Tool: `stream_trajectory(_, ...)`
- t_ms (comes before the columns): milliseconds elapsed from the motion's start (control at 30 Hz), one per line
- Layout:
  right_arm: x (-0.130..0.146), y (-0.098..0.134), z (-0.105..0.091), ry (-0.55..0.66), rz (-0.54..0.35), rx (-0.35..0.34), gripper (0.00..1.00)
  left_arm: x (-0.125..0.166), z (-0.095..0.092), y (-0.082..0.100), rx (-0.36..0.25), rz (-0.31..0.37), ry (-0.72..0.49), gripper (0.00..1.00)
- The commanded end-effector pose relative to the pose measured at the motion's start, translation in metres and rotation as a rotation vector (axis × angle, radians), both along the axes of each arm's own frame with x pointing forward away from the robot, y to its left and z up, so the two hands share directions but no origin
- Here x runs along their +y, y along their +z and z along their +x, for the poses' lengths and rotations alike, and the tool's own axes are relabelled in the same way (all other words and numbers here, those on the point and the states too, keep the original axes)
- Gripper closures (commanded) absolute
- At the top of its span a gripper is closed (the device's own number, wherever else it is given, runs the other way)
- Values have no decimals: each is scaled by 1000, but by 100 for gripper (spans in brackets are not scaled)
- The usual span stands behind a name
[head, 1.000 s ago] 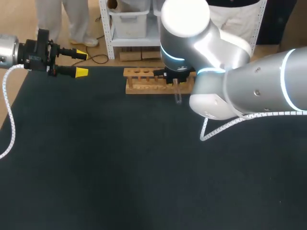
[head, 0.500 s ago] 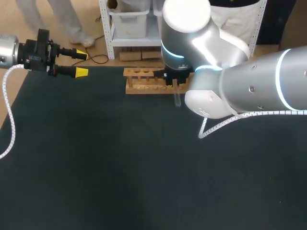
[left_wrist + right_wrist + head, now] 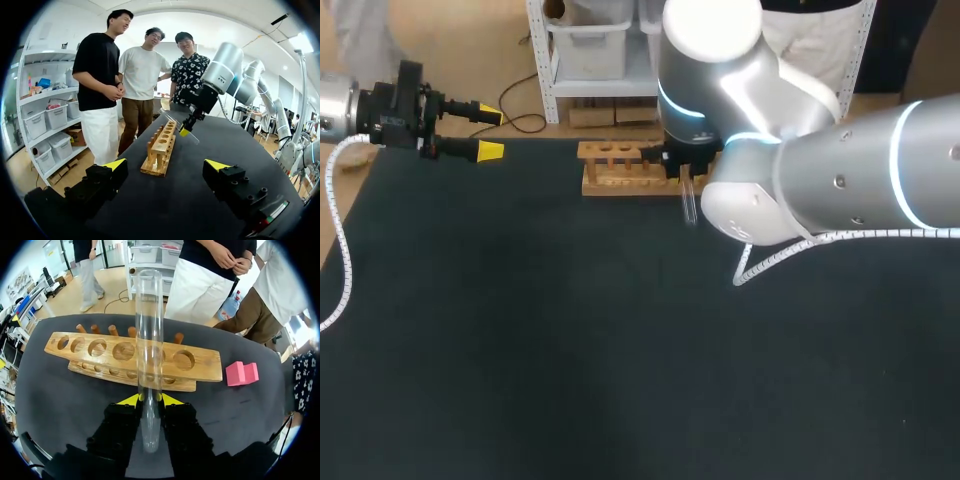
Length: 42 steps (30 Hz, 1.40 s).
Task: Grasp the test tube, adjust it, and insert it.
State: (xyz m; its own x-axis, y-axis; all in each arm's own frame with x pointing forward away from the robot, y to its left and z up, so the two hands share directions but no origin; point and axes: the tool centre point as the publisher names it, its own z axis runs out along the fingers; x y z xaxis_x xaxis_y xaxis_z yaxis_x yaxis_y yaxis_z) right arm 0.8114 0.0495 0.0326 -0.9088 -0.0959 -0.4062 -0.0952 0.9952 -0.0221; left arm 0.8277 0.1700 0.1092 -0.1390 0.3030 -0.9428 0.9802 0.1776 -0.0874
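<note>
The right gripper (image 3: 150, 399) has its yellow-tipped fingers pinched on the test tube (image 3: 149, 340), one on each side, gripping it towards one end so that most of the glass sticks out ahead of it. The tube hangs in the air just in front of the right-hand part of the wooden rack (image 3: 125, 352), touching nothing. From the left wrist view it looks tilted, not upright. A pink block (image 3: 241, 373) lies on the table (image 3: 520, 350) just past the rack's end. The left gripper (image 3: 167, 165) hovers well off at the table's far left corner, fingers spread apart and holding nothing.

What worries me is that tilt. If the tube goes down at this angle, I'd expect its end to land on the rack's top board instead of in a hole. That could shove the tube through the fingers, since the glass is smooth and the hold is narrow, or push the light rack across the cloth. The holes sit close together, so a small sideways error could put it on the wood between two of them.

Since a second ago the right arm has swung its elbow a little towards the left, and the tube has barely shifted beside the rack's right end. The left arm has not moved.
</note>
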Motion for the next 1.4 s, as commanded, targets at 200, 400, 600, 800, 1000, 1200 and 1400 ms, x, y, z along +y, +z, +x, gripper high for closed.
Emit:
stream_trajectory(200,-10,24,-19,-67,-7,-57,100,0,-2,0,-2,0,3,0)
stream_trajectory(400,-16,41,-33,-132,-10,-94,100,0,-2,0,-2,0,3,0)
stream_trajectory(600,-16,58,-42,-153,-17,-116,100,0,-2,0,-2,0,3,0)
stream_trajectory(800,-16,76,-49,-148,-25,-146,100,0,-2,0,-2,0,3,0)
stream_trajectory(1000,-19,87,-55,-139,-34,-162,100,0,-2,0,-2,0,3,0)
stream_trajectory(1200,-20,89,-57,-120,-28,-165,100,0,-2,0,-2,0,3,0)
stream_trajectory(1400,-19,89,-57,-96,-2,-172,100,0,-2,0,-2,0,3,0)
